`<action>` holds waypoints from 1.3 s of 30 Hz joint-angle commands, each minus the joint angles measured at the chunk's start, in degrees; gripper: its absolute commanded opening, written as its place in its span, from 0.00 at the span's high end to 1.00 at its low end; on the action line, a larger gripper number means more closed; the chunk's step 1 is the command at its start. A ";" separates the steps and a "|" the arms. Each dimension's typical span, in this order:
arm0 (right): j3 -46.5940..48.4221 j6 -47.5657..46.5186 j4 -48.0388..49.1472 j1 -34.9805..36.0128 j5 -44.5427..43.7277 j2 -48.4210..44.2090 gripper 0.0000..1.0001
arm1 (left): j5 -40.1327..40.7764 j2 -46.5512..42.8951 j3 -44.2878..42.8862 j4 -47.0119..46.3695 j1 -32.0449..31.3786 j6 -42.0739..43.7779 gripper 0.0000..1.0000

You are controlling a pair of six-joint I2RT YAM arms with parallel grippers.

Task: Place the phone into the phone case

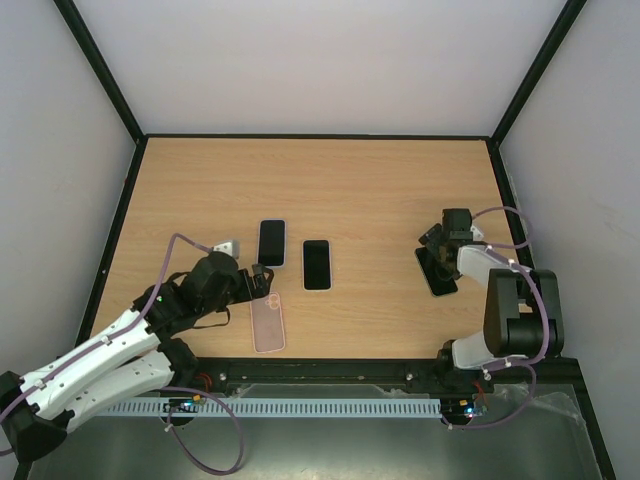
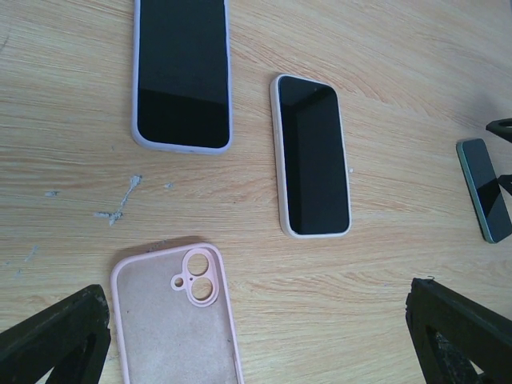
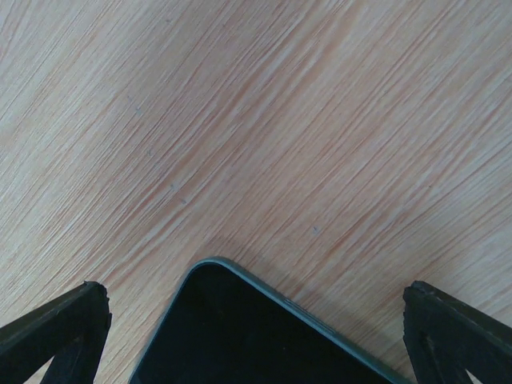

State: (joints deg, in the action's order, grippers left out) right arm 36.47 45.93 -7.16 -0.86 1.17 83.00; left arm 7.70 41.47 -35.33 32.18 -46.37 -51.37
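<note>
Fingers (image 2: 56,336) are gaping wide on both arms, holding nothing. Left gripper (image 1: 262,283) is hovering at the pink phone case (image 2: 176,320). Right gripper (image 1: 433,248) is hovering over a green-edged phone (image 3: 256,336).

A case (image 2: 164,332) is seen near left; beyond it a lilac phone (image 2: 182,72) and a white phone (image 2: 312,156) are laid, a green phone (image 2: 485,189) right.

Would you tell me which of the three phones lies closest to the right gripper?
The dark-edged phone at the far right, just under the right gripper; the two pale-edged phones lie mid-table.
</note>
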 commanded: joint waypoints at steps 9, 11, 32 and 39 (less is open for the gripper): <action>-1.31 2.44 -5.15 -0.54 6.44 0.85 0.02 | 0.91 -1.57 -0.20 0.96 0.58 0.86 0.00; -2.60 3.58 -6.24 -0.53 8.54 -0.36 0.02 | 0.86 -1.41 -0.16 0.74 0.69 0.95 0.00; -16.49 15.79 -3.85 12.61 18.19 -16.92 0.04 | -1.29 3.41 5.58 -5.07 2.86 -3.18 0.00; -18.87 20.18 3.68 18.46 19.20 -16.27 0.05 | -1.20 2.35 6.04 -4.61 3.26 -3.46 0.00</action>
State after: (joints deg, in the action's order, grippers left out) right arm 20.84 61.39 -1.78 14.24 18.57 64.73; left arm 6.46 44.64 -30.15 27.97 -43.66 -54.30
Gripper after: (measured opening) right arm 0.949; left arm 0.995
